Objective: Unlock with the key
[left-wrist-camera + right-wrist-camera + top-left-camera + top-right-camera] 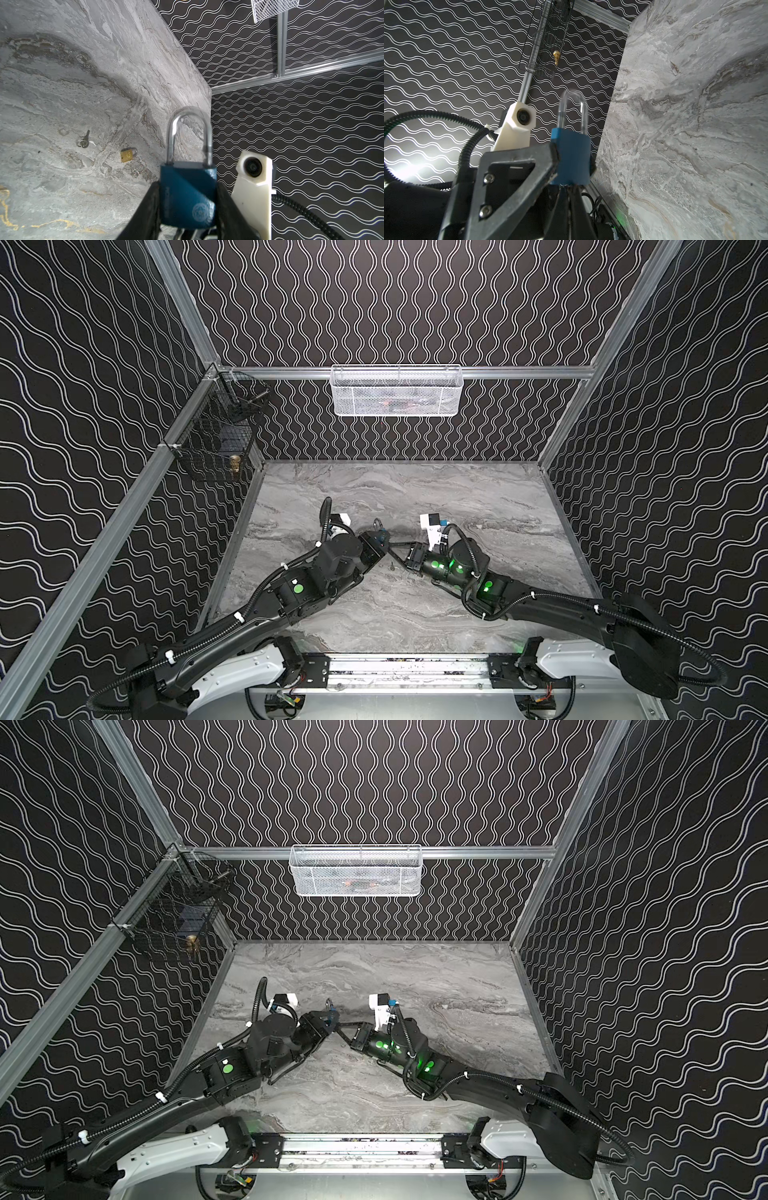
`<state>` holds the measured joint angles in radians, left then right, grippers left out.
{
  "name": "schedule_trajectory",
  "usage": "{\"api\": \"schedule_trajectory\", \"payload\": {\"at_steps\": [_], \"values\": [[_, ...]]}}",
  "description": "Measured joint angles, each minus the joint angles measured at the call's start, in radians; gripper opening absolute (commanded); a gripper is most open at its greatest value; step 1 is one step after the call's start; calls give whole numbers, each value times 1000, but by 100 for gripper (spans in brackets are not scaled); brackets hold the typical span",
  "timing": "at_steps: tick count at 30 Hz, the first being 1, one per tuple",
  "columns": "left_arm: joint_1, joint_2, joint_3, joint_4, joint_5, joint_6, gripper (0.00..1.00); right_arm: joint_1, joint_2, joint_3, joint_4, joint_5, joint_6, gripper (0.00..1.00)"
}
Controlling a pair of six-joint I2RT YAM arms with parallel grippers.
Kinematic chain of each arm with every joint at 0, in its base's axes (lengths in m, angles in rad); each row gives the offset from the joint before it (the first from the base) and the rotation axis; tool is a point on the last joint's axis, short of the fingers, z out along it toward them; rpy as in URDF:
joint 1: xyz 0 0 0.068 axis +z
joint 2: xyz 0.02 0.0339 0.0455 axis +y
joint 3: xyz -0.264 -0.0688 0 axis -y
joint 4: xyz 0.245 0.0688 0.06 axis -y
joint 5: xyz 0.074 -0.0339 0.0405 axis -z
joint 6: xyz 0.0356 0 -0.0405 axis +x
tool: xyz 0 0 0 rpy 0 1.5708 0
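As the grey marble worktop [457,497] lies below, black left arm [257,605] and right arm [552,605] meet high above it. Left pincer [379,540] squeezes the blue metal padlock [188,199], loop [190,135] pointing at the back wall [395,302]. Right pincer [568,192] is pressed together at its bottom end. Only the left wrist view shows a small brass padlock [128,154] and little ringed key [84,140].

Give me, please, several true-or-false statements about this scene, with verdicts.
1. The left gripper clamps the blue padlock with the silver shackle. True.
2. That shackle has sprung open. False: both legs sit in the body.
3. A small brass padlock lies on the grey marble table. True.
4. The white mesh basket hangs on the left wall. False: on the back wall.
5. The right gripper stands wide open. False: shut, under the padlock.
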<state>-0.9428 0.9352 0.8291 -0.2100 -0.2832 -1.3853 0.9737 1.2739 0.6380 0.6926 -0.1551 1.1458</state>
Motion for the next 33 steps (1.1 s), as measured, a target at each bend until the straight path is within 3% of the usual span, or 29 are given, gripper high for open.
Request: {"api": "schedule_trajectory", "payload": {"at_steps": [10,19,25,33], "values": [[-9,-6,-1,21,-16,-22,0,0,-5,6,7,4,14,0],[-16,-20,23,-52,-27,5,0,3,-22,31,-79,-12,-63,0],[-23,-34,46,-145,-29,43,0,7,-28,36,-116,-32,-136,15],[-25,-46,48,-218,-86,108,0,6,-34,36,-159,-22,-197,27]]}}
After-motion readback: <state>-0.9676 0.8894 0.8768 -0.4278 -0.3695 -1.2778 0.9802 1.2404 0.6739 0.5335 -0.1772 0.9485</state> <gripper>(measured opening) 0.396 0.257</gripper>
